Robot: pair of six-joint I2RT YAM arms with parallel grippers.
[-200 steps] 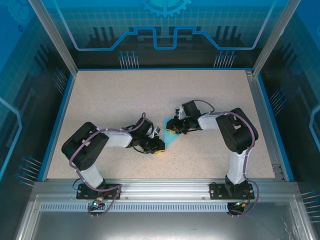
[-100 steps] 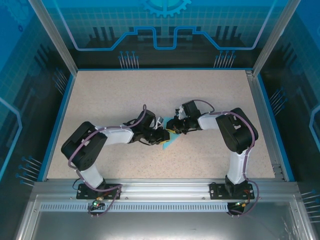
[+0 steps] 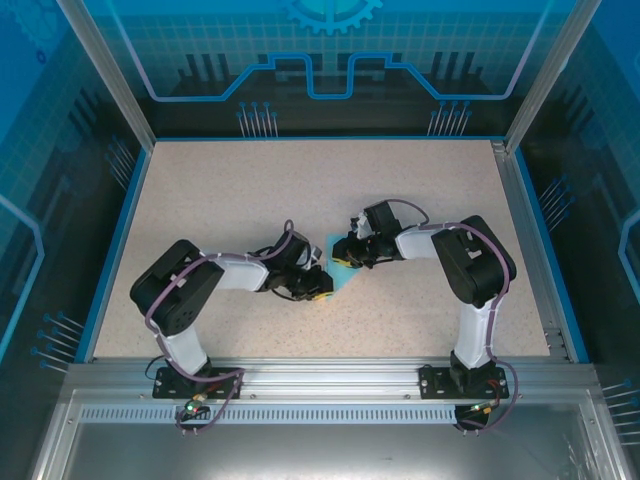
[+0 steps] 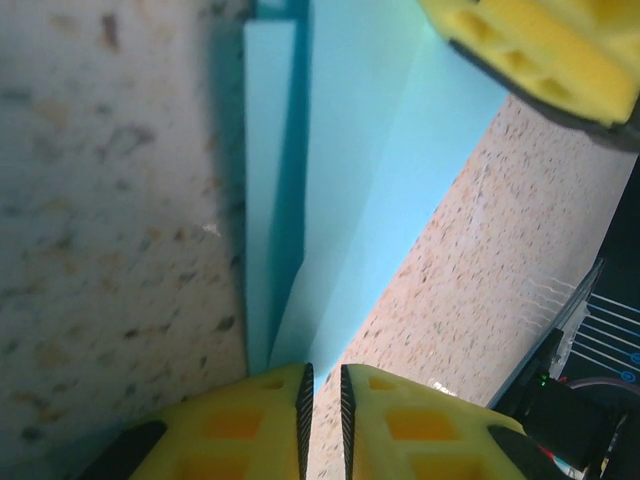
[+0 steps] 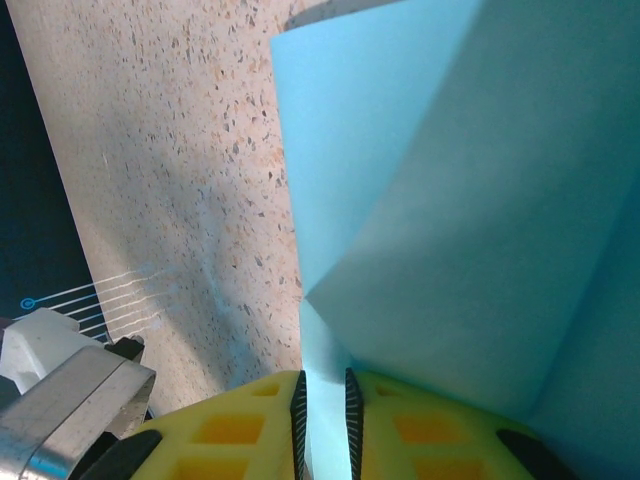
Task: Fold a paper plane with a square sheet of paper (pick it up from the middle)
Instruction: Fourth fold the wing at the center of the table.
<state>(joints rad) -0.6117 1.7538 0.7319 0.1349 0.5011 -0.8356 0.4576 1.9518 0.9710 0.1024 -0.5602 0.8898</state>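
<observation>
Together the left hand and right hand, nearly closed, sit at the paper lying between them.

The sheet of paper is coloured plain light blue (cyan, unpatterned); beneath it, the tabletop is speckled beige.

**Crowded middle, open far side**

The left gripper and right gripper sit close together mid-table, the square sheet of paper bridging the narrow gap; the left arm and right arm bar the near flanks; bare table lies open beyond; glass walls enclose it.
</observation>
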